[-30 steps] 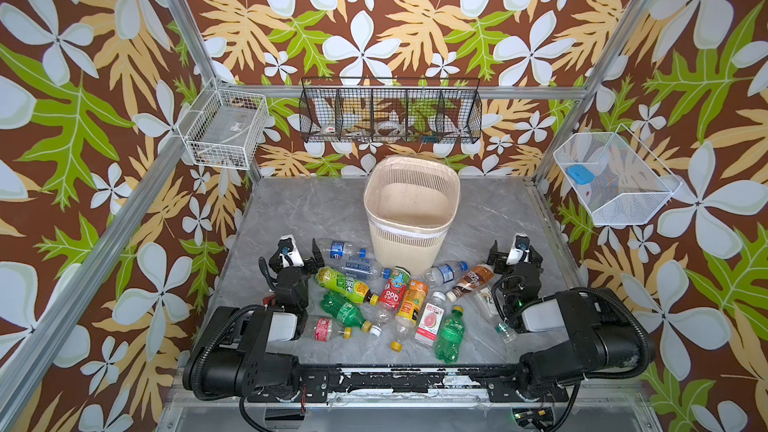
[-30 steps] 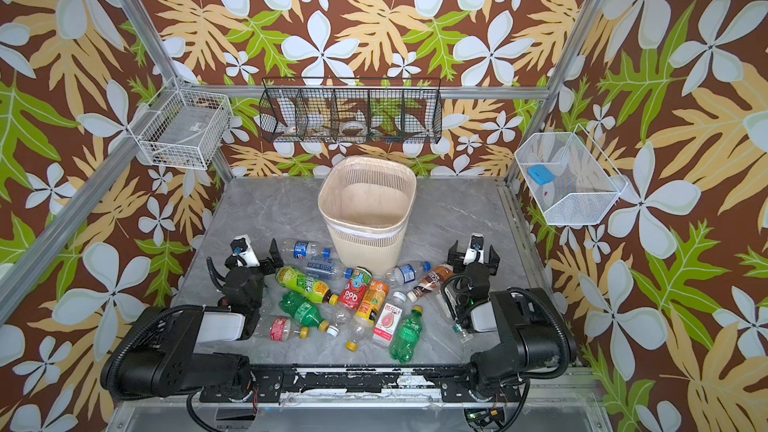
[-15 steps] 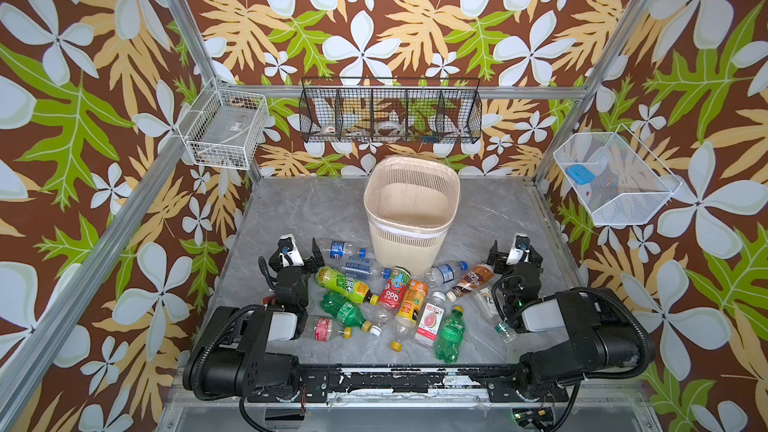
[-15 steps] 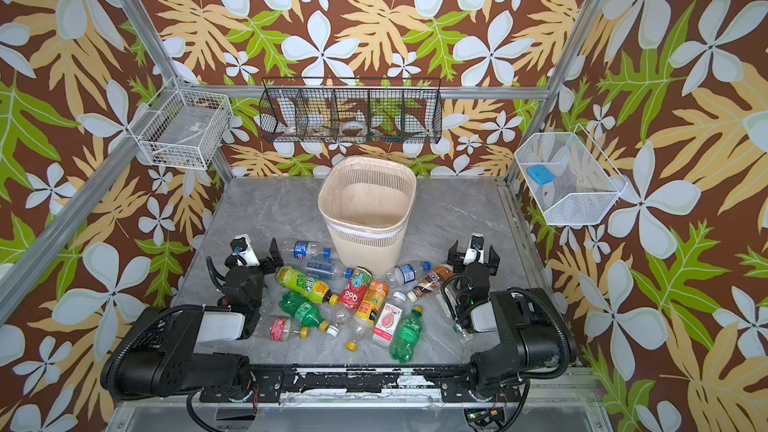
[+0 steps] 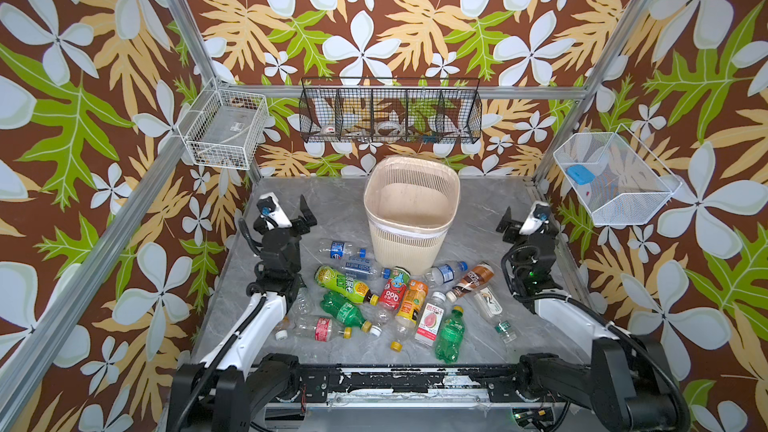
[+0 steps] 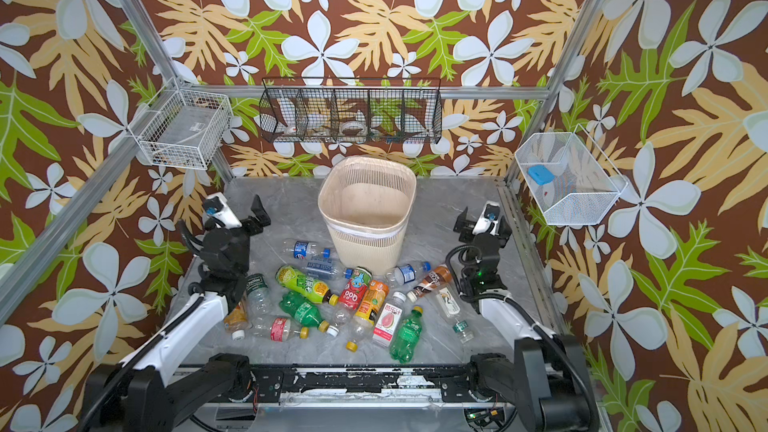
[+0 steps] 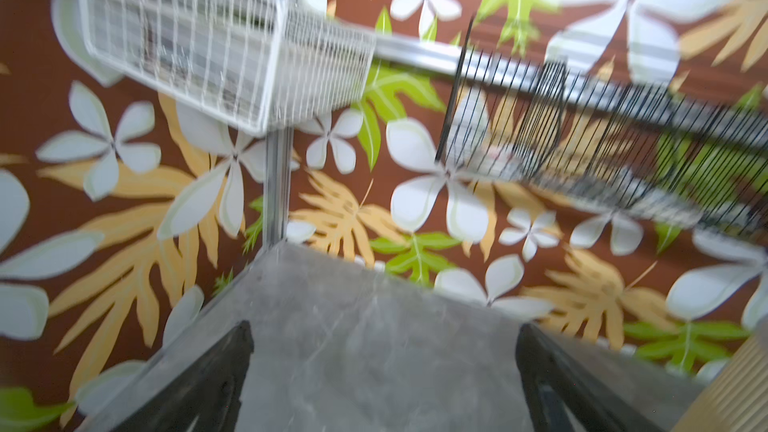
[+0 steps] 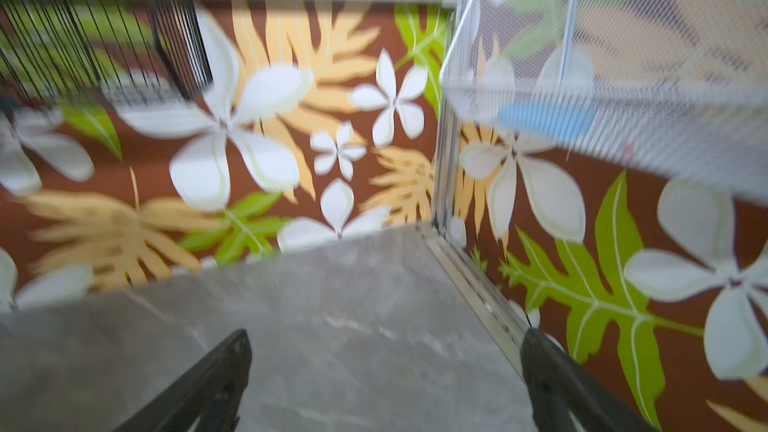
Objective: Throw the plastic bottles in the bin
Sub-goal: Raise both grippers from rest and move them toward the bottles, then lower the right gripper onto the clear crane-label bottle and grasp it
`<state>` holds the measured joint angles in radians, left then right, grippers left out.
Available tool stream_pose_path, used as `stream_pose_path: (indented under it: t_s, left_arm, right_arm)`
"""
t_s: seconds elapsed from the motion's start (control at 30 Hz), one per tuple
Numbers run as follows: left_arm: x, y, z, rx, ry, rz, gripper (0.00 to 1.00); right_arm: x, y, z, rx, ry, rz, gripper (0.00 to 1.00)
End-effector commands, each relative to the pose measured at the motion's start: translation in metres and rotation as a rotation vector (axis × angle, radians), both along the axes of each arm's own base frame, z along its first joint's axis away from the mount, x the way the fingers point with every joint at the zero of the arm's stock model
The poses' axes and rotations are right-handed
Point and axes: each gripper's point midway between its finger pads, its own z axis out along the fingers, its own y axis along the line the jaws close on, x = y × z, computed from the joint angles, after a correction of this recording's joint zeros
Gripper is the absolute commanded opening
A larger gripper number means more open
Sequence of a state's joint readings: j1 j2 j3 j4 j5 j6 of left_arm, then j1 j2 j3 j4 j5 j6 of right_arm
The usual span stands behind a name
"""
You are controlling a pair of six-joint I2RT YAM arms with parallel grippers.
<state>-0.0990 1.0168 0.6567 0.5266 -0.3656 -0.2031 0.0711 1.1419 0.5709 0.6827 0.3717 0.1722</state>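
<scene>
Both arms (image 5: 266, 309) risen, reaching back | left gripper (image 7: 384, 338) wide | right gripper (image 8: 384, 338) wide | bottles (image 5: 392, 295) strewn at table (image 5: 340, 201) front, before bin (image 5: 409, 243)

Both top views look steeply down from the front over the whole bench (image 5: 490, 201); wrist views sit low, facing its back corners, blurred.

A: Both top views are bright, evenly lit and sharp, with only faint, soft shadows beside the bottles (image 5: 392, 295).
B: Both wrist views are smeared, and the white basket (image 7: 187, 35) and the black rack (image 7: 582, 139) streak badly.
</scene>
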Motion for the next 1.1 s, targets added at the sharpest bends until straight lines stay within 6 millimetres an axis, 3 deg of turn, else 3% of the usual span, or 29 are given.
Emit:
stream_pose_path:
  t_s: [0.0,0.1,0.17,0.27,0.4,0.63,0.77,1.07]
  left_arm:
    - [-0.022,-0.001,-0.04,-0.038,0.244,-0.017,1.0]
    - [-0.056,0.007,-0.056,-0.062,0.25,0.012,1.0]
    - [-0.075,0.008,-0.066,-0.066,0.229,0.008,1.0]
    - [-0.09,0.004,-0.05,-0.103,0.128,-0.031,1.0]
    - [-0.092,0.01,-0.054,-0.1,0.166,0.006,1.0]
    - [-0.086,0.003,-0.055,-0.096,0.187,-0.031,1.0]
    - [-0.086,0.002,-0.055,-0.098,0.182,-0.04,1.0]
    - [-0.086,0.0,-0.055,-0.102,0.183,-0.049,1.0]
  right_arm:
    - [-0.009,0.019,-0.032,0.151,0.221,0.11,1.0]
    - [-0.031,0.039,-0.033,0.227,0.243,0.227,1.0]
    - [-0.05,0.049,-0.045,0.285,0.295,0.272,0.99]
    - [-0.079,0.056,-0.075,0.299,0.452,0.269,0.97]
    - [-0.107,0.073,-0.108,0.334,0.67,0.277,0.93]
    - [-0.138,0.108,-0.133,0.25,0.859,0.266,0.92]
    - [-0.156,0.107,-0.152,0.264,0.915,0.249,0.92]
    - [-0.18,0.107,-0.159,0.317,0.945,0.218,0.91]
